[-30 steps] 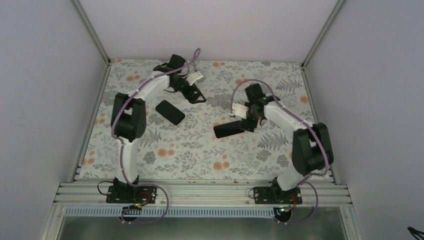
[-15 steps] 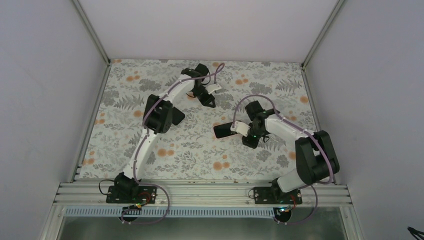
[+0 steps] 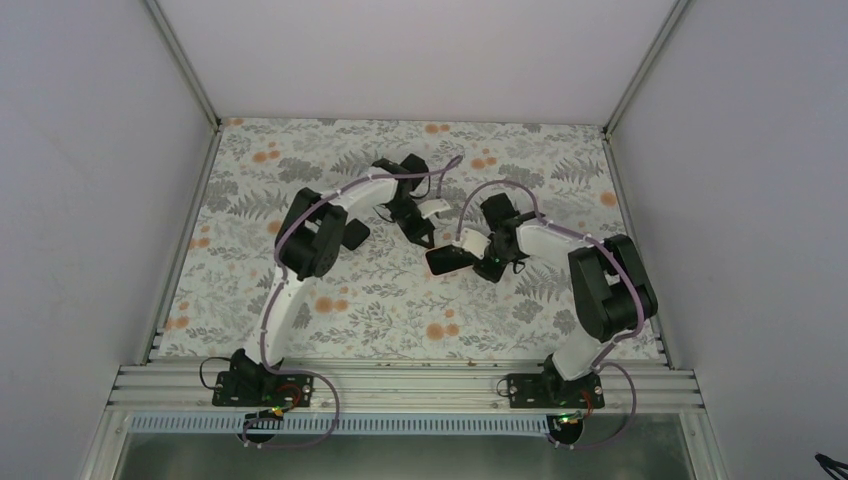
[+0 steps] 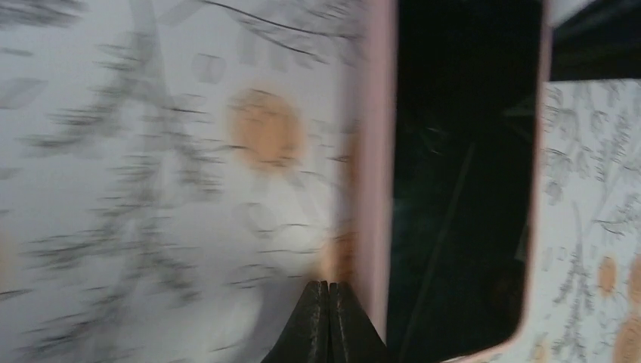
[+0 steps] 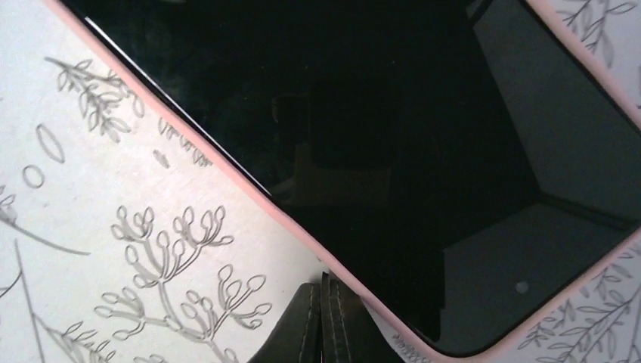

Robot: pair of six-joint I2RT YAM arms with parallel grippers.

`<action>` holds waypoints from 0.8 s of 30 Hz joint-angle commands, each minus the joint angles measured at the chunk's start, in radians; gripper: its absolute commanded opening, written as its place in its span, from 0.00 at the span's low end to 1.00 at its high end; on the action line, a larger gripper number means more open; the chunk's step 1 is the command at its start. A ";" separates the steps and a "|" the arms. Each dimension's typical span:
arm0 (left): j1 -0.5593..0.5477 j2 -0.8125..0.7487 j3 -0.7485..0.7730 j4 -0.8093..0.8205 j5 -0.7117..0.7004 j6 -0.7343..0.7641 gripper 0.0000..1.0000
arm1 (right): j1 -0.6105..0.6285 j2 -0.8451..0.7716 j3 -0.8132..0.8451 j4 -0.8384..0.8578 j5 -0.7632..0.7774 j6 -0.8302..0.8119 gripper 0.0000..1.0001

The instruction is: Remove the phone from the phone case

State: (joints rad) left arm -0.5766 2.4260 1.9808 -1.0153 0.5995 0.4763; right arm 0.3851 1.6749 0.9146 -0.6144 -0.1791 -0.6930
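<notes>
The phone (image 3: 446, 260) lies screen up on the flowered mat near the middle, its dark glass (image 5: 393, 151) framed by a pink phone case (image 5: 249, 189). My left gripper (image 3: 424, 240) is shut, and its tips (image 4: 329, 286) sit at the case's long pink edge (image 4: 376, 151) beside the phone's screen (image 4: 461, 189). My right gripper (image 3: 484, 264) is shut too; its tips (image 5: 323, 281) rest against the pink rim near a corner. Neither gripper holds anything. The left wrist view is blurred.
A second dark flat slab (image 3: 352, 233) lies on the mat (image 3: 300, 290) left of centre, partly hidden behind my left arm. Grey walls close in the mat on three sides, and a metal rail (image 3: 400, 385) runs along the near edge.
Both grippers went from open to shut. My left arm swung from the back of the mat to the phone's upper left edge, and my right gripper moved in against the phone.
</notes>
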 commanded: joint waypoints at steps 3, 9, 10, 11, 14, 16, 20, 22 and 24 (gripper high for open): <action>-0.063 -0.037 -0.147 0.019 0.015 -0.024 0.02 | -0.029 0.092 0.035 0.103 0.113 0.018 0.04; -0.072 -0.104 -0.300 0.027 0.083 -0.016 0.02 | -0.056 0.153 0.091 0.170 0.105 -0.027 0.04; -0.078 -0.115 -0.324 0.036 0.097 -0.017 0.02 | -0.057 0.167 0.104 0.166 0.089 -0.042 0.04; -0.088 -0.125 -0.344 0.045 0.110 -0.019 0.02 | -0.057 0.177 0.112 0.170 0.079 -0.059 0.04; -0.133 -0.119 -0.358 0.058 0.155 -0.023 0.02 | -0.055 0.196 0.130 0.194 0.060 -0.119 0.04; -0.172 -0.087 -0.333 0.066 0.156 -0.037 0.02 | -0.055 0.205 0.143 0.206 0.050 -0.147 0.04; -0.223 -0.023 -0.277 0.109 0.132 -0.090 0.02 | -0.055 0.202 0.162 0.196 0.010 -0.176 0.04; -0.230 -0.008 -0.252 0.124 0.135 -0.108 0.02 | -0.055 0.187 0.148 0.210 -0.022 -0.194 0.04; -0.230 -0.010 -0.252 0.145 0.139 -0.120 0.02 | -0.055 0.185 0.141 0.225 -0.059 -0.201 0.04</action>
State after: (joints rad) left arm -0.7574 2.3459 1.7214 -0.9730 0.8181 0.3599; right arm 0.3096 1.8336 1.0725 -0.4252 -0.1596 -0.8436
